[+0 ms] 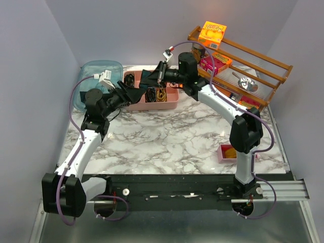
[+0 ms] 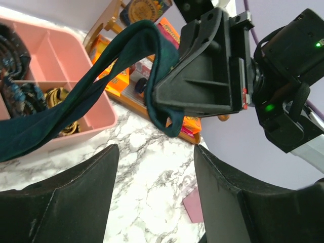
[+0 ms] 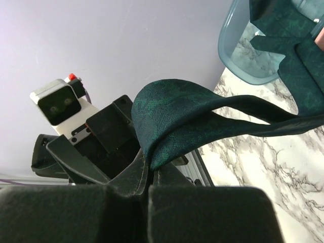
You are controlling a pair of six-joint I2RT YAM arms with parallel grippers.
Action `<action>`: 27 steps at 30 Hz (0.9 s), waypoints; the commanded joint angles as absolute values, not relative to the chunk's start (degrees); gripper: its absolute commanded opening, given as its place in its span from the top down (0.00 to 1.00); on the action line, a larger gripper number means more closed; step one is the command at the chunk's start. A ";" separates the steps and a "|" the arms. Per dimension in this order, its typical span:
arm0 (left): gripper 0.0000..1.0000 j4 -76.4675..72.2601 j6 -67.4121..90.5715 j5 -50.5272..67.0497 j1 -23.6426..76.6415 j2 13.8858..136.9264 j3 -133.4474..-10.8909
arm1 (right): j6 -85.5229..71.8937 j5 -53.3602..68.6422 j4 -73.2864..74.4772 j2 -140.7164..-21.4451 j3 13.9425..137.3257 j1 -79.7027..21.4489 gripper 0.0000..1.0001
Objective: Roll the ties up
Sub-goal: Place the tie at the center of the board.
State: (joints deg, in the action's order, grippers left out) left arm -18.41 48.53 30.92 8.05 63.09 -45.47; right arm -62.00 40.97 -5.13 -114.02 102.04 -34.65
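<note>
My right gripper [image 3: 148, 162] pinches the tie [image 3: 202, 111] at a fold, above the pink tray [image 1: 162, 105]. Its length runs leftward toward my left gripper [image 2: 157, 167], whose jaws stand spread, empty.

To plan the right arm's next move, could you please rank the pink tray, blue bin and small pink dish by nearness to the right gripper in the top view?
1. Pink tray, just beneath the right gripper.
2. Blue bin, back left corner.
3. Small pink dish, front right.
</note>
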 commanded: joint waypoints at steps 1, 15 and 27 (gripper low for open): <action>0.30 -23.03 48.60 31.91 9.84 66.17 -49.12 | -62.58 40.87 -6.68 -111.45 101.43 -34.80 1.00; 0.68 -24.08 46.85 29.45 12.13 72.25 -52.73 | -62.40 42.27 -6.59 -111.62 101.51 -34.80 0.99; 1.00 -14.95 40.44 28.74 12.13 68.38 -58.00 | -61.96 44.12 -8.35 -111.62 100.28 -34.72 0.71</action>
